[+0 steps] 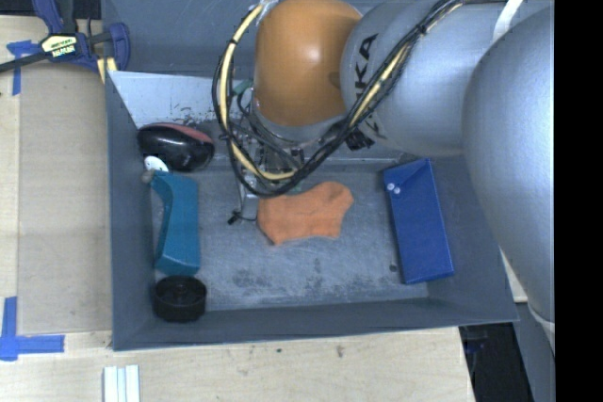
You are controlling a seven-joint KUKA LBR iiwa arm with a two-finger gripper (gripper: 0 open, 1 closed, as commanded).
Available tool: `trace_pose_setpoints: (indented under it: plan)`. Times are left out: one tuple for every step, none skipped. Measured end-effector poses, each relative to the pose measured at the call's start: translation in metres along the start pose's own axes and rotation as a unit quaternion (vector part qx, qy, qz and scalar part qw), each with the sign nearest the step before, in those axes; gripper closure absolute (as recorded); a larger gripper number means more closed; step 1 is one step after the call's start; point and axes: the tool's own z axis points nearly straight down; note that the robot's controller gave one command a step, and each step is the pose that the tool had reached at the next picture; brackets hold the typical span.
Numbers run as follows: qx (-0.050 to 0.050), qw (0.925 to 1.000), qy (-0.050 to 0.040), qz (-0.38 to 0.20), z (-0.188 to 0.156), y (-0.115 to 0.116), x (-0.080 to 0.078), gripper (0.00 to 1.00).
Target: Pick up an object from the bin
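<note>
Orange cloth [303, 213], a soft crumpled pad with a matte, faintly fuzzy surface and rounded edges, lies about the middle of the grey metal bin [320, 280], whose floor looks scuffed and speckled. From the left on my screen, a glossy black rounded thing with a red patch [175, 147] sits at the back left. Just in front of it a long teal block [179, 226] of smooth plastic runs along the left wall, and at its near end, in the front-left corner, sits a squat black round cap [179, 297] with a ribbed edge. Next comes my gripper [242, 207], low over the floor at the cloth's left end. It is tucked under the arm's smooth orange domed cover [301, 61] and looped cables, so I cannot tell whether it is open or closed, or whether it has hold of anything. Well to the right of the cloth, a flat blue rectangular box [419, 223] rests slightly askew near the right wall.
</note>
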Motion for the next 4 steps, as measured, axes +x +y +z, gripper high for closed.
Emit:
trace_pose_setpoints:
  plan:
    - [-0.001, 1.0000, -0.0041, 0.001, -0.005, -0.001, -0.002, 0.00]
    - [-0.001, 0.9996, -0.0050, -0.028, 0.013, -0.054, 0.029, 0.00]
    - [0.000, 0.9997, -0.0049, 0.024, 0.035, -0.070, 0.003, 0.00]
    - [0.000, 0.9993, -0.0043, -0.036, 0.091, -0.120, 0.043, 1.00]
